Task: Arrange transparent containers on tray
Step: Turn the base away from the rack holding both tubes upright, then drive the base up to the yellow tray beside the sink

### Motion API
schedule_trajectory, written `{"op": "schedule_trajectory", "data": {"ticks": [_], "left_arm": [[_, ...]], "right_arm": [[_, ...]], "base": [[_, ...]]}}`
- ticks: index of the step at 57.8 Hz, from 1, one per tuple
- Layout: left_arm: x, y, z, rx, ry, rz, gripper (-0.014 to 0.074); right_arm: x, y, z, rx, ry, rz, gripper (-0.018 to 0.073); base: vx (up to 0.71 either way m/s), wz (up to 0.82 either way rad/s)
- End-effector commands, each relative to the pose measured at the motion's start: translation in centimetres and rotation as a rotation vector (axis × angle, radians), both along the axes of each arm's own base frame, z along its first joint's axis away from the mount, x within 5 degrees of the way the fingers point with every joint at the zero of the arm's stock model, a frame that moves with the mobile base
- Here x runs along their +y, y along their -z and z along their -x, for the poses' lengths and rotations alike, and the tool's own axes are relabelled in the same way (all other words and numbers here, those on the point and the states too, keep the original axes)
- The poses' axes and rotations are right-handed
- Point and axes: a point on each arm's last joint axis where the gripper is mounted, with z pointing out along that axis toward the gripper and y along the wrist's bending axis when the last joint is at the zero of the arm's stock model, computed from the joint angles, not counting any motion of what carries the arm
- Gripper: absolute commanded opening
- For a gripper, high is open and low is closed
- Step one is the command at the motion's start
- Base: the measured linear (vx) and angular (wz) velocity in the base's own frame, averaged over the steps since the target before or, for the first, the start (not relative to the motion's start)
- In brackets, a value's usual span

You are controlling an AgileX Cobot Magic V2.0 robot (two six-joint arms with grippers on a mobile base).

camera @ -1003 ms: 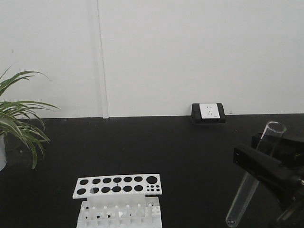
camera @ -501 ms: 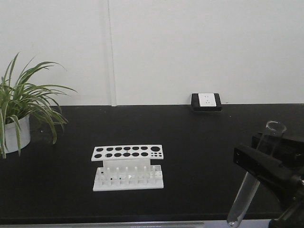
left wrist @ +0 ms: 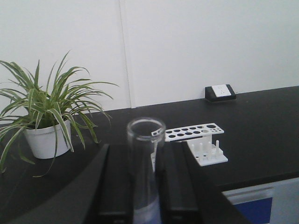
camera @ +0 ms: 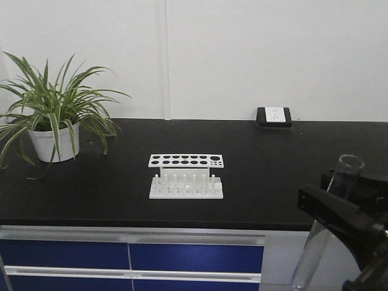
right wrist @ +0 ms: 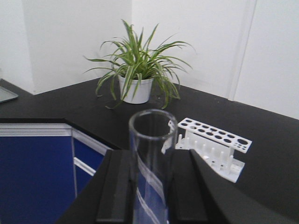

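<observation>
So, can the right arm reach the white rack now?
Probably not yet. The right gripper is shut on a test tube, and the white rack stands near the front edge of the black counter, seemingly far off. Nothing stands between them.

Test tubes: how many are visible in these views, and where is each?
2. The left tube is clamped in the left gripper, the right tube in the right gripper; one shows also in the front view. The white rack seems empty.
</observation>
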Motion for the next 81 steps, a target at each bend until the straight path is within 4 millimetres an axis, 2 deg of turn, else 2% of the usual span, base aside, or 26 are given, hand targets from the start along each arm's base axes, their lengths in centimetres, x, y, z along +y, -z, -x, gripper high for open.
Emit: {"op": "schedule_trajectory", "data": {"ticks": [1, 53, 81], "left_arm": [[-0.23, -1.66, 0.29, -0.099, 0.03, 0.026, 0.0146], [-0.22, -1.64, 0.28, -0.097, 0.03, 0.025, 0.0146], [-0.18, -1.48, 0.26, -0.08, 0.024, 0.022, 0.0146]], "right_arm": [[-0.09, -1.84, 0.32, -0.108, -0.016, -0.051, 0.0113], [-0.11, -1.86, 0.34, -0.109, -0.016, -0.052, 0.0113], [-0.11, -1.86, 0.34, -0.109, -0.016, -0.052, 0.0113]], "base": [[-0.35, 0.12], [-0.33, 0.14], [-0.21, 0.48]]}}
